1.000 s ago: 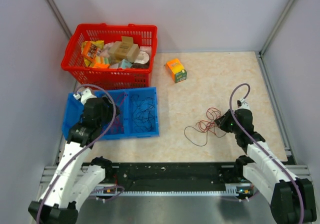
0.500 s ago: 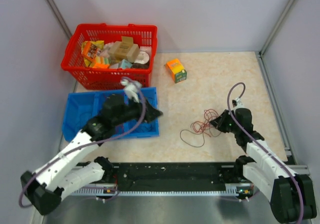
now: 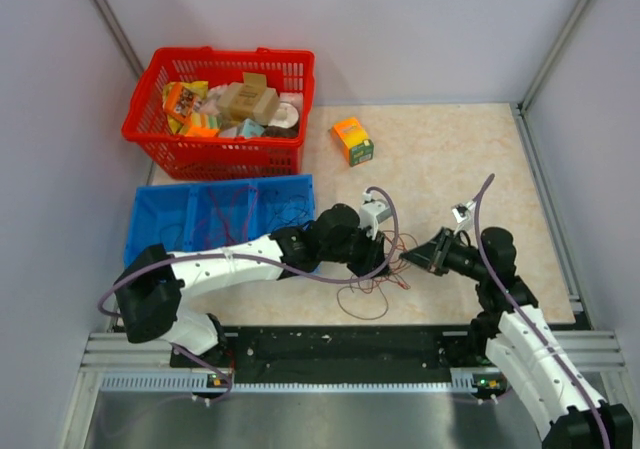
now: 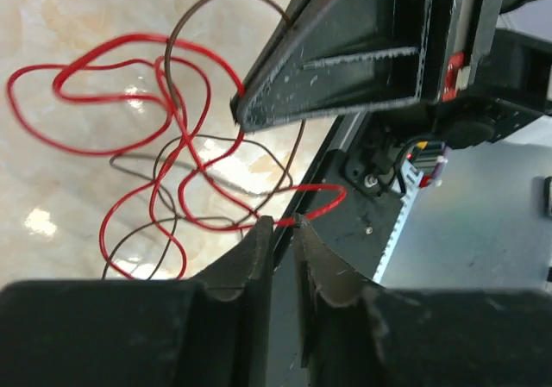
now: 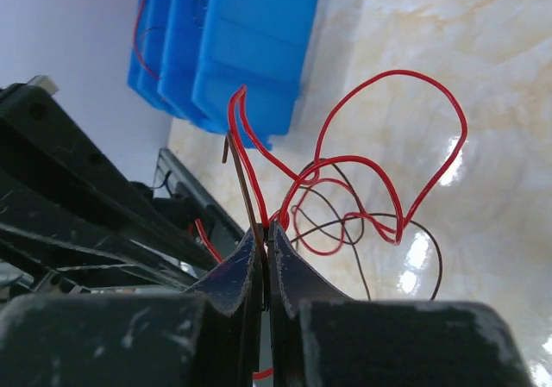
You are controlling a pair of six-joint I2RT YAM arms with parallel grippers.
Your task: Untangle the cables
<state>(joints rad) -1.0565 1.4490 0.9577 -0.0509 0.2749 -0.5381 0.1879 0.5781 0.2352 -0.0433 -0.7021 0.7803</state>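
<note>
The right gripper [image 5: 266, 232] is clamped on the cables [image 3: 378, 269], its two fingers pressed together with a red strand and a dark brown strand pinched between the tips. The left gripper [image 4: 283, 230] has its fingers nearly together, a narrow gap remaining; red and brown strands pass right at the tips, but the pictures do not settle whether it grips them.

The cables are a loose tangle of thin red and dark brown loops lying on the marbled table [image 3: 450, 159], between the two grippers. One brown loop trails from the tangle toward the near edge of the table. In the left wrist view the red loops cross over the brown ones several times; in the right wrist view red arcs rise from the pinch point and curve back down to the surface.

The left gripper reaches the cables from the left side, the right gripper from the right, their tips close to each other over the tangle.

Left of the cables sits a blue divided bin [image 3: 225, 224] holding further thin wires. Beyond the bin, farther from the cables, stands a red basket [image 3: 220, 149] filled with small packages. A small orange box [image 3: 352, 140] lies on the table beyond the cables, well apart from them.
</note>
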